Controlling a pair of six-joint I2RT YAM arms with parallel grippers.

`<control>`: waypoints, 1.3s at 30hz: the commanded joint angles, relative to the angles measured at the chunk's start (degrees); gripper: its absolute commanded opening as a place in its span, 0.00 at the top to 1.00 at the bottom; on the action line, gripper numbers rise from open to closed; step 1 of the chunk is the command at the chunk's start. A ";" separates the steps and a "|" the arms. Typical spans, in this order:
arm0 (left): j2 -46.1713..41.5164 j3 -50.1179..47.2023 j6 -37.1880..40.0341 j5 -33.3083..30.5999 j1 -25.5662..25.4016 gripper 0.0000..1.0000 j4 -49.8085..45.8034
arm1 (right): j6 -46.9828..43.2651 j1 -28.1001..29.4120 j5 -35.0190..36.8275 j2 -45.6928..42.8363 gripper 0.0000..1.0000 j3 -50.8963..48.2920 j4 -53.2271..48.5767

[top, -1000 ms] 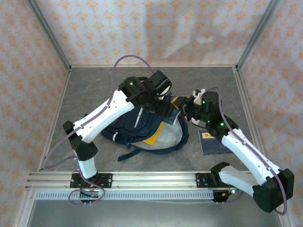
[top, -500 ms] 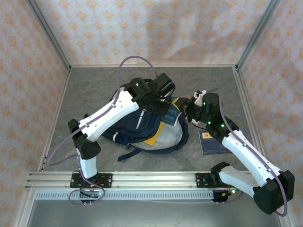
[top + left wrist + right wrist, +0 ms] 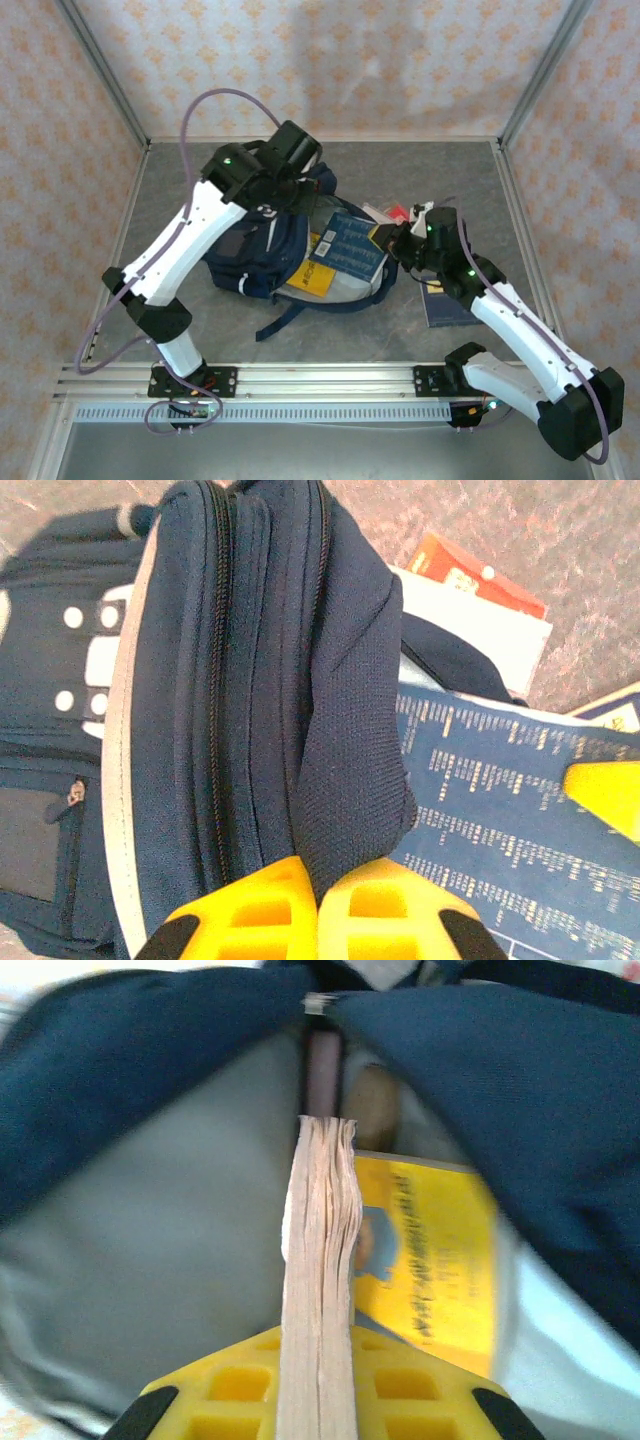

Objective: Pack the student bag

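**Item: student bag** [image 3: 262,250], navy fabric with white stripe and white buckle patches.
- Place: middle of the grey table [image 3: 190,180], between the two arms.
- Lie: on its back, front pockets up. Long axis runs left to right. Closed base to the left, open mouth to the right, with light grey lining [image 3: 350,290] showing. One strap [image 3: 285,322] trails toward the near edge.
- Left wrist view: zip lines of the bag [image 3: 230,680] run the length of the frame.

**Left gripper** [image 3: 296,192]: at the far upper edge of the bag. The yellow fingers [image 3: 265,915] are pressed together on a fold of navy fabric beside the mouth.

**Right gripper** [image 3: 388,240]: at the right end of the bag, clamped on a blue book [image 3: 350,250]. The book's page edge [image 3: 320,1260] stands upright between the fingers and points into the mouth. Its cover lies tilted across the opening.

**Contents:** yellow book [image 3: 318,276] lying flat on the lining inside the bag.

**Other items:**
- Second blue book [image 3: 447,305], flat on the table, right of the bag and near the right arm.
- Red box [image 3: 396,212] and white sheet [image 3: 480,640], just beyond the bag's far right corner.
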 commanded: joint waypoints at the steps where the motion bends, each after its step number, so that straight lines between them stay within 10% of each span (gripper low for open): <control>1: -4.63 2.22 3.15 -4.08 0.45 1.00 0.80 | -4.80 0.06 0.99 -0.66 1.00 -1.79 -1.26; 15: -2.55 7.47 5.32 -2.85 1.42 1.00 -0.46 | 5.37 1.78 -3.00 10.09 1.00 2.86 15.66; 31: 1.37 14.46 4.80 -1.69 1.42 1.00 -1.26 | 10.10 13.63 10.40 39.18 0.98 24.78 20.78; 39: 2.08 13.67 3.92 -2.12 2.36 1.00 -0.71 | 7.66 16.76 9.41 60.43 0.67 39.95 21.17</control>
